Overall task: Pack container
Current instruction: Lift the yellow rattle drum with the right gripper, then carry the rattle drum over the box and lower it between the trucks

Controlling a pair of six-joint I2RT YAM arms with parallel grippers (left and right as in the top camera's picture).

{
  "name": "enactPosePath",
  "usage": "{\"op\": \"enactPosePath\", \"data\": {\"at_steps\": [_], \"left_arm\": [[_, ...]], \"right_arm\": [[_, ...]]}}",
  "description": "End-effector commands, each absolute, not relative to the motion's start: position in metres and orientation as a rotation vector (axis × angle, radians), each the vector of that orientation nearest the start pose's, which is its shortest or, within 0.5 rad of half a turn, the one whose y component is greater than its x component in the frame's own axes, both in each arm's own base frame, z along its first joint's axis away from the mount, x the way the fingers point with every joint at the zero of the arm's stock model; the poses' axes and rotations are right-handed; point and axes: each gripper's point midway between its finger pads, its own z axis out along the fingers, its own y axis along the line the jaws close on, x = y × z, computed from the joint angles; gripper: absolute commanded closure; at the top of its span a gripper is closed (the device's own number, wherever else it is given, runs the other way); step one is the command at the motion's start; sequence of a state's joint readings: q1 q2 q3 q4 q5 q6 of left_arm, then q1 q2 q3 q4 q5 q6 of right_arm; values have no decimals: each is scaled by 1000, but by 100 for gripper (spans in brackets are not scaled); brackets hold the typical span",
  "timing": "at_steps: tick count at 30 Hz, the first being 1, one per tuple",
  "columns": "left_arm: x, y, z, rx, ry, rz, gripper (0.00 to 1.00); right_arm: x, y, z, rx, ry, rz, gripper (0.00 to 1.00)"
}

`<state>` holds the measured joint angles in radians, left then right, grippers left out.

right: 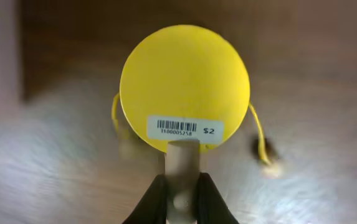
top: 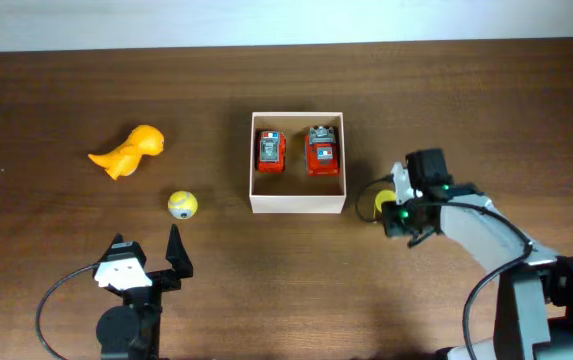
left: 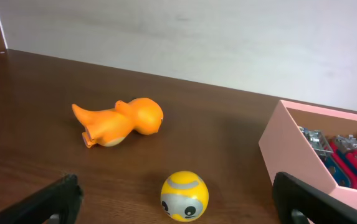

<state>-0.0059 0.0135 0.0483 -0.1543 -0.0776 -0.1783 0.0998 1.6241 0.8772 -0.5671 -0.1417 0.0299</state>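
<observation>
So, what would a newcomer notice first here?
Probably the white-walled container in the middle, with two red toy vehicles side by side inside. Just right of it, the right gripper is shut on the pale stem of a yellow round toy with a barcode sticker. An orange dinosaur lies far left.

Overhead: even soft light, table (top: 66, 260) dark. Left wrist: sharp; ball (left: 184, 196) throws faint shadow. Right wrist: you get yellow disc (right: 184, 81) crisp, bright; background blurred, whitish glare.
</observation>
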Motion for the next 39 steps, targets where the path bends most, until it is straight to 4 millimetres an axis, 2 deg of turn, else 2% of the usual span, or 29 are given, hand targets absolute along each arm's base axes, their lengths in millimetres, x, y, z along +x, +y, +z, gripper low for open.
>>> {"op": "enactPosePath", "data": {"at_steps": [1, 8, 12, 16, 19, 24, 30, 34, 39], "left_arm": [[242, 13, 156, -191, 1673, -60, 1], [242, 13, 156, -191, 1673, -60, 1], [242, 13, 156, -191, 1673, -60, 1], [242, 13, 156, -191, 1673, -60, 1], [242, 13, 156, -191, 1673, -60, 1], [242, 13, 156, -192, 1673, -60, 1], [242, 13, 156, -191, 1673, -60, 1], [242, 13, 156, -191, 1673, -60, 1], [242, 13, 156, -191, 1673, -60, 1]], "right_arm": [[345, 55, 49, -118, 2801, 208, 89], [383, 58, 113, -122, 2708, 204, 90], [396, 60, 145, -124, 2662, 206, 90], [404, 64, 170, -134, 2622, 215, 90], [410, 76, 186, -165, 2583, 236, 90], [412, 108, 196, -260, 2530, 270, 90], [409, 161, 206, -404, 2450, 324, 90], [417, 195, 213, -373, 2386, 373, 90], [427, 224, 200, -264, 2387, 448, 89]]}}
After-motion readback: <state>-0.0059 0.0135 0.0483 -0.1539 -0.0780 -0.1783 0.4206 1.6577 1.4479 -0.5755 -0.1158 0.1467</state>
